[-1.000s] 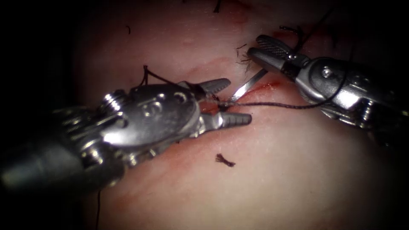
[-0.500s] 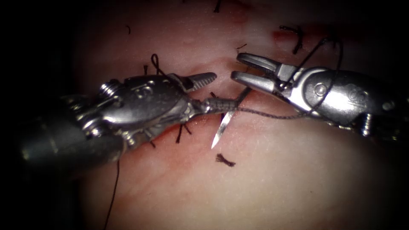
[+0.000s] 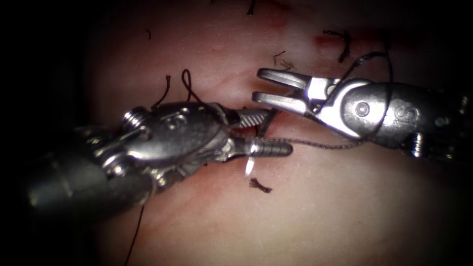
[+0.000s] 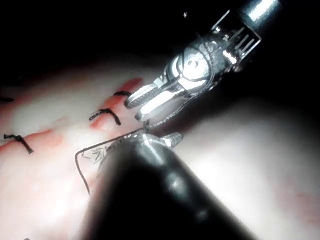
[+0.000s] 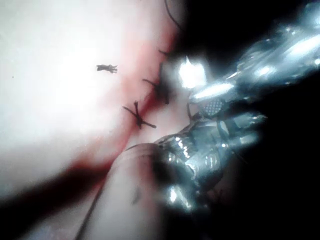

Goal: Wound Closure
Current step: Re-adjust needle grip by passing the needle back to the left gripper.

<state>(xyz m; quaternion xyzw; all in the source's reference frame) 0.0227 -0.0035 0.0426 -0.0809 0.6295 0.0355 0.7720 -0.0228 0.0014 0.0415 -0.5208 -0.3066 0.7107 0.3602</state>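
The left tool (image 3: pixel 279 131) reaches in from the lower left over the cut, its jaws apart. The curved needle (image 3: pixel 250 162) runs down between those jaws, crosses the lower one with a bright glint, and its point hangs free just above the tissue (image 3: pixel 320 207). The right tool (image 3: pixel 257 84) comes in from the right just above, jaws open and holding nothing. Dark thread (image 3: pixel 320 144) runs from the needle to the right under the right tool and loops over its wrist. In the left wrist view the right tool (image 4: pixel 140 106) stands open above the left tool's jaw tip (image 4: pixel 172 139).
A cut end of thread (image 3: pixel 259 185) lies on the tissue below the needle's point. Finished stitches (image 3: pixel 340 39) sit along the cut at the upper right, and others (image 5: pixel 137 115) show beside red fluid. A thread loop (image 3: pixel 187 81) rises behind the left tool.
The needle swung from pointing up and right to pointing down. The left tool's jaws narrowed around it. The right tool moved left, closer to the left tool, still open.
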